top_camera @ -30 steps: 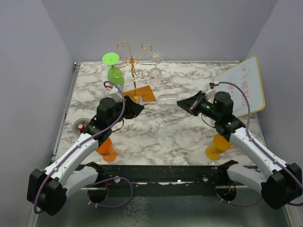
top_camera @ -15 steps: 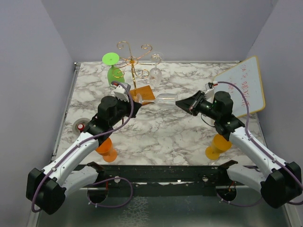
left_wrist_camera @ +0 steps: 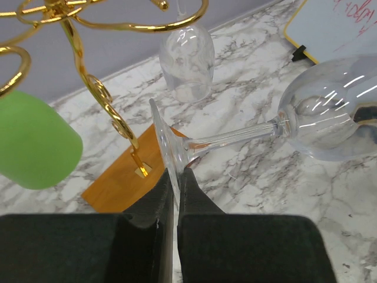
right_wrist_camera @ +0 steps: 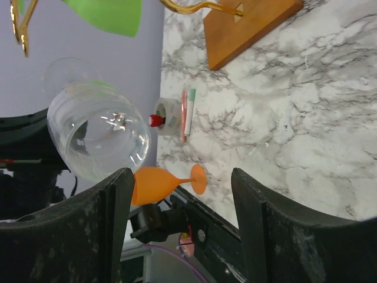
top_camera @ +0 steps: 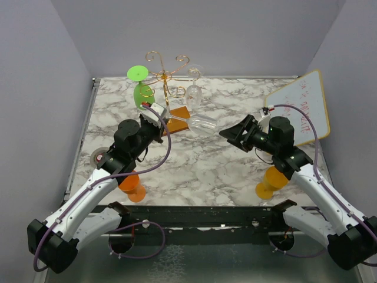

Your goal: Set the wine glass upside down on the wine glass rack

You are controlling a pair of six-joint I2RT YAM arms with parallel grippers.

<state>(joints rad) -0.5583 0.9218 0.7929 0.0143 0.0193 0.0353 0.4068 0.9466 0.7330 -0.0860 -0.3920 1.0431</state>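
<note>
A clear wine glass (top_camera: 201,124) lies on its side in the air between my two arms, its bowl (left_wrist_camera: 333,112) pointing right. My left gripper (left_wrist_camera: 177,174) is shut on the rim of its foot (left_wrist_camera: 166,144), beside the rack's wooden base (left_wrist_camera: 121,186). My right gripper (right_wrist_camera: 182,174) stands open just off the bowl (right_wrist_camera: 97,138), with nothing between its fingers. The wine glass rack (top_camera: 166,75) rises behind, gold scrolls on a stem (left_wrist_camera: 97,94). A green glass (top_camera: 141,91) and a clear glass (top_camera: 193,88) hang upside down from it.
One orange glass (top_camera: 131,184) lies near the left arm and another (top_camera: 271,180) near the right arm. A whiteboard (top_camera: 300,109) leans at the right wall. A tape roll (top_camera: 100,157) with a marker sits at the left table edge.
My left gripper has shut on the glass's foot. My right gripper has let go of the bowl, opened wide and drawn back to the right. The glass has shifted slightly left.
</note>
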